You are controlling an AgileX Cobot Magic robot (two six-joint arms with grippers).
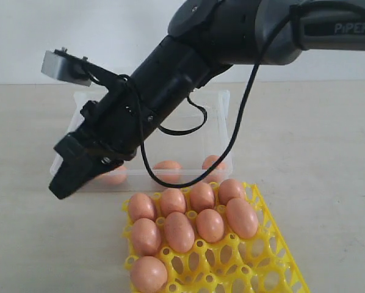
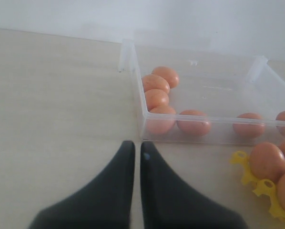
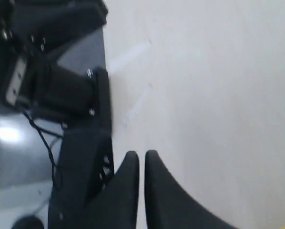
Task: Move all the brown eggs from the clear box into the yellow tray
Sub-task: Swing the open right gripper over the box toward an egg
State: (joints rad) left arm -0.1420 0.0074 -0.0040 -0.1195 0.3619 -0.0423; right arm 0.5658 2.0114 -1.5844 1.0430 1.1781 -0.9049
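Since the left claw [image 2: 137, 147] hangs over bare table [image 2: 61, 119] well back from the near corner of the box [image 2: 218, 135], with its jaws pressed almost together and nothing between them, the next pick is not yet begun. Seven eggs [image 2: 160, 119] show in the box. Four crowd that corner, touching one another, and three sit spaced along the near wall. Nine more sit in the tray [image 1: 168, 255], mostly in the rows nearest the box, which it stands just in front of.

I would spread the jaws before crossing the rim and rise clear of the wall. Then I would come down on a lone egg by the near wall rather than into the cluster, closing softly across its narrow waist. The right claw [image 3: 141, 155] is likewise closed and empty, over bare table.
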